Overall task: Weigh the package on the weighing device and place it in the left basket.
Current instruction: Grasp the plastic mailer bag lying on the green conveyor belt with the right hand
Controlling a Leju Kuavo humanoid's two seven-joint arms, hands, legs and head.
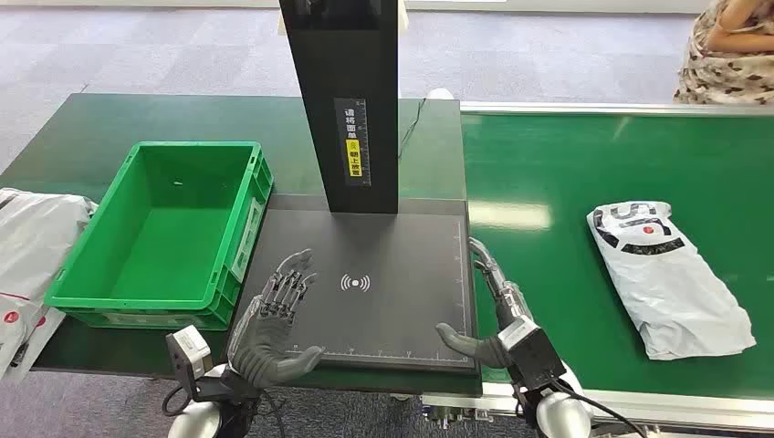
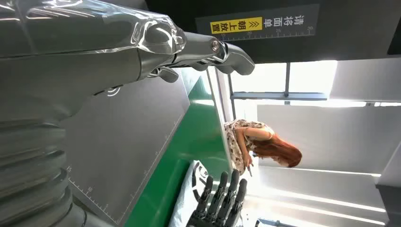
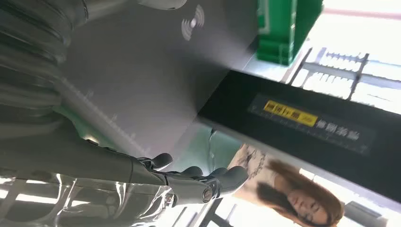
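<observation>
- The left hand point(image 1: 278, 315) hung over the near left part of the flat black weighing device point(image 1: 365, 301), fingers spread, grasping nothing.
- The right hand point(image 1: 482, 310) sat at the device's near right edge, fingers loosely apart, empty too.
- The white crumpled plastic package point(image 1: 671, 278) (black-and-red print at its far end) lay on the green conveyor belt point(image 1: 566, 255), well apart from both hands.
- The green plastic basket point(image 1: 137, 297) stood just left of the device.
- A person in a patterned dress point(image 1: 730, 55) stood beyond the belt's far right corner.
</observation>
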